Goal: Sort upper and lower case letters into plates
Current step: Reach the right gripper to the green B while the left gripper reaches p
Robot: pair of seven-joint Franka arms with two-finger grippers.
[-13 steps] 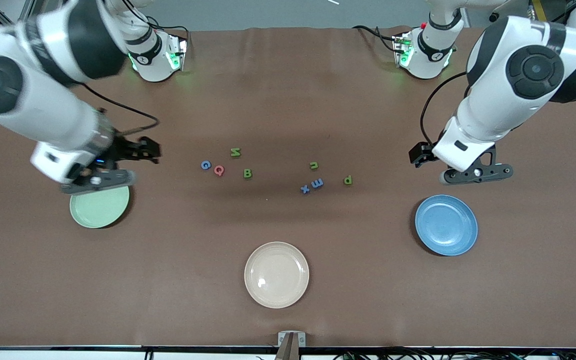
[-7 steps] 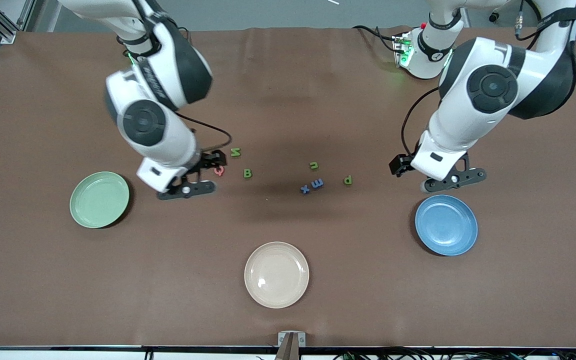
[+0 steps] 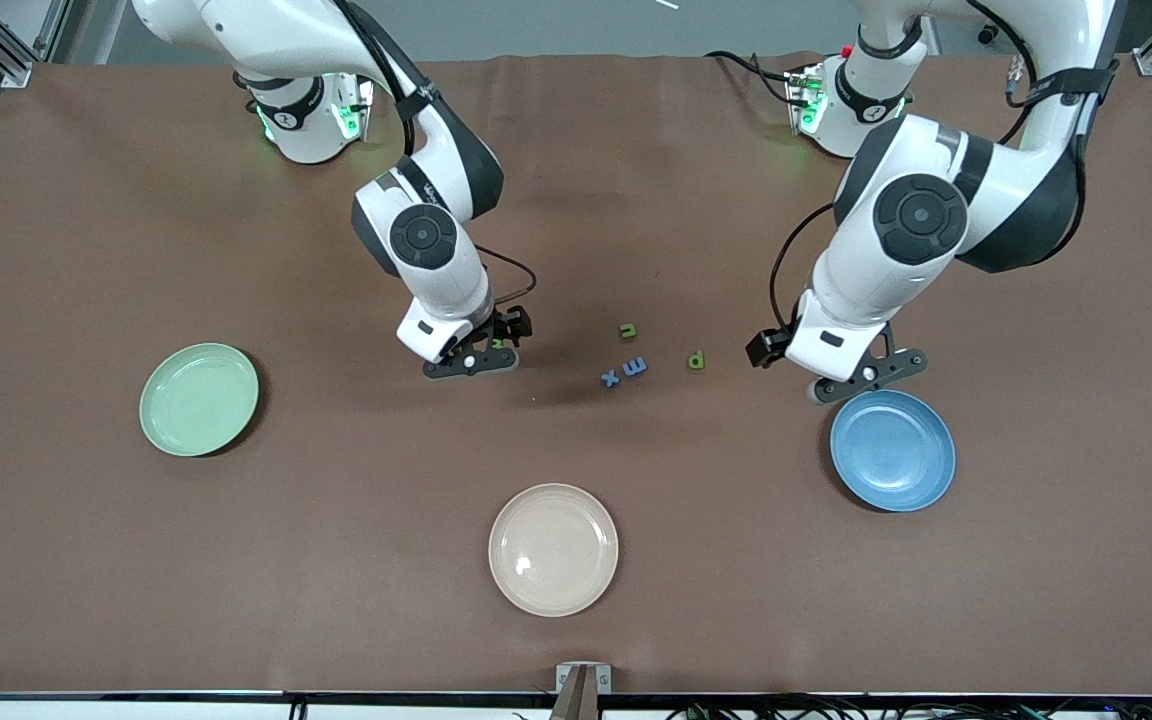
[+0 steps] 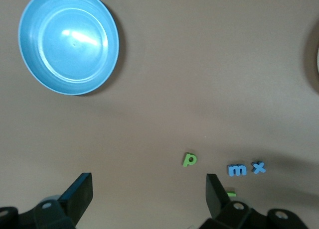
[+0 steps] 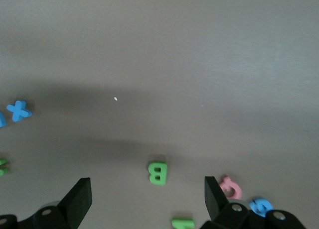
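The light green plate point(image 3: 199, 399) lies empty toward the right arm's end of the table. The blue plate point(image 3: 892, 450) lies empty toward the left arm's end, also in the left wrist view point(image 4: 69, 40). My right gripper point(image 3: 471, 362) is open over a green B point(image 5: 158, 172), with a pink Q point(image 5: 231, 187), a blue G point(image 5: 261, 206) and a green N point(image 5: 183, 222) close by. My left gripper point(image 3: 866, 375) is open and empty above the table beside the blue plate's rim. A green p point(image 3: 696, 360), blue m point(image 3: 636, 366), blue x point(image 3: 611, 378) and green u point(image 3: 628, 330) lie mid-table.
A cream-beige plate point(image 3: 553, 549) lies empty nearer the front camera, at the table's middle. The right arm hides the B, Q, G and N in the front view. Brown table surface lies bare between the letters and the plates.
The right gripper swung from over the green plate toward the table's middle, over the upper-case letters. The left gripper shifted toward the p. Both stayed open.
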